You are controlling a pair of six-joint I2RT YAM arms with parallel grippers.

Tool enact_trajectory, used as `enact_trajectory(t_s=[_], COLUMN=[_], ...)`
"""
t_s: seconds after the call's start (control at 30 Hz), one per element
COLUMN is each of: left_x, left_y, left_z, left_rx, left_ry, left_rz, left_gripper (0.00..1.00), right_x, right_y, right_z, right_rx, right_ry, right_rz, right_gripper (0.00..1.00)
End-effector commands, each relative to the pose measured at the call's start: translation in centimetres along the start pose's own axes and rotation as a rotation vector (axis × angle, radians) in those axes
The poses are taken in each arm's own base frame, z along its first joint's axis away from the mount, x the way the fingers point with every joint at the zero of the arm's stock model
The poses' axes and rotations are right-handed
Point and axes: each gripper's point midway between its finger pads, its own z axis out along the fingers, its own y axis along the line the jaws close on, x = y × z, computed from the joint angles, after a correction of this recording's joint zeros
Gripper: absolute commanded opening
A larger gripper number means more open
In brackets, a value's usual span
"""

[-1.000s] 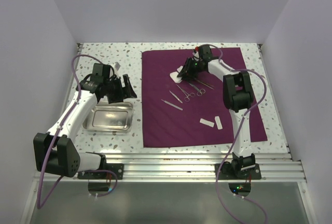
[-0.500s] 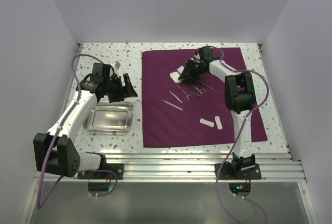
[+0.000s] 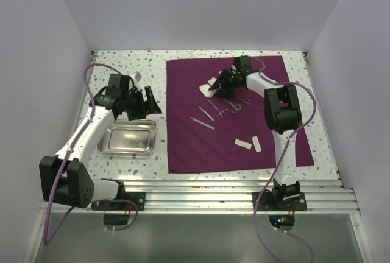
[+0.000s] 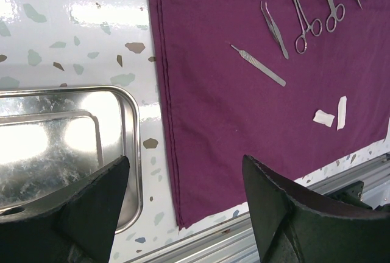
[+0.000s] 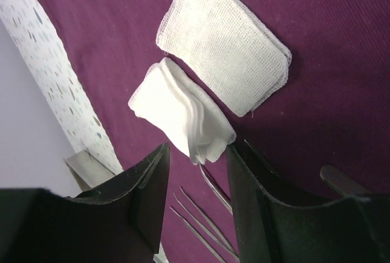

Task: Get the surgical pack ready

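The dark-purple cloth [image 3: 244,141] lies flat at centre right of the table. On it are silver scissors [image 3: 228,106], tweezers [image 3: 206,113] and white gauze [image 3: 210,86]. In the right wrist view, one gauze square [image 5: 225,62] lies flat and a folded gauze stack [image 5: 177,114] rests just ahead of my right gripper [image 5: 198,171]. Its jaws are open, and the stack's corner touches one finger unclamped. My left gripper [image 4: 186,184] hangs open and holds nothing, above the cloth's left edge and the steel tray [image 4: 131,129].
Two small white strips [image 3: 250,144] lie on the cloth's near part. A thin silver instrument [image 4: 259,66] lies beside the tweezers [image 4: 275,25]. The steel tray [image 3: 128,138] sits left of the cloth. White walls close in the table on three sides.
My right gripper's jaws have spread apart off the folded gauze, and the gripper has drawn back slightly to the right. The left arm has not moved.
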Motion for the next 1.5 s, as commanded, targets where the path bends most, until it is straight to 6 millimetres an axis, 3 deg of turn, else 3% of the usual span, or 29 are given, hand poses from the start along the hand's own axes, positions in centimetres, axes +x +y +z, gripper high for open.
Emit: enact_trajectory(t_s=[0.0,0.37,0.6,0.7,0.77,0.9,1.03,1.1,1.13,1.17,1.23,1.27,1.3,1.47], left_x=[-0.9,-0.8,-0.8,-0.9,-1.2,-2.4,-2.8,-3.2,-3.0,-2.9,-2.9,-2.4,-3.1,-3.6], left_y=[-1.2,-1.2,-1.2,-1.5,-2.1,-3.6,-5.2,-6.2,-6.9,-7.2,-8.2,-8.4,-9.2,-10.1], left_z=[-0.5,-0.5,-0.8,-0.9,-1.0,-1.5,-2.1,-2.1,-2.2,-2.2,-2.0,-1.7,-2.0,-1.9], left_rx=[0.042,0.042,0.039,0.053,0.081,0.148,0.237,0.291,0.336,0.358,0.429,0.453,0.5,0.596], left_ry=[-0.043,-0.041,-0.048,-0.049,-0.056,-0.098,-0.136,-0.157,-0.146,-0.141,-0.136,-0.116,-0.149,-0.148], left_rz=[0.014,0.012,0.021,0.027,0.036,0.037,0.026,0.001,-0.007,-0.024,-0.09,-0.155,-0.161,-0.379], left_gripper=[0.78,0.78,0.78,0.79,0.8,0.95,1.0,1.0,1.0,1.0,1.0,1.0,1.0,1.0], right_x=[-1.2,-0.3,0.4,-0.1,-0.6,-0.7,0.9,2.0,3.1,3.5,5.2,5.3,5.8,9.5], right_y=[1.1,1.0,-0.4,-0.2,0.6,3.6,8.2,9.9,9.6,11.0,12.0,13.8,14.5,18.6], right_z=[0.0,1.2,1.7,1.8,1.7,0.3,-4.2,-5.9,-6.1,-7.8,-8.4,-9.7,-10.2,-11.2], right_rx=[-0.018,-0.023,0.033,0.035,0.014,-0.067,-0.176,-0.235,-0.238,-0.276,-0.328,-0.384,-0.406,-0.485], right_ry=[-0.055,-0.022,-0.005,-0.011,-0.016,-0.001,0.009,0.022,0.047,0.035,0.066,0.038,0.036,0.049], right_rz=[0.023,-0.007,-0.068,-0.105,-0.128,-0.161,-0.165,-0.164,-0.128,-0.133,-0.091,-0.115,-0.11,-0.098], right_gripper=[0.46,0.42,0.36,0.31,0.2,0.0,0.0,0.0,0.0,0.0,0.0,0.0,0.0,0.0])
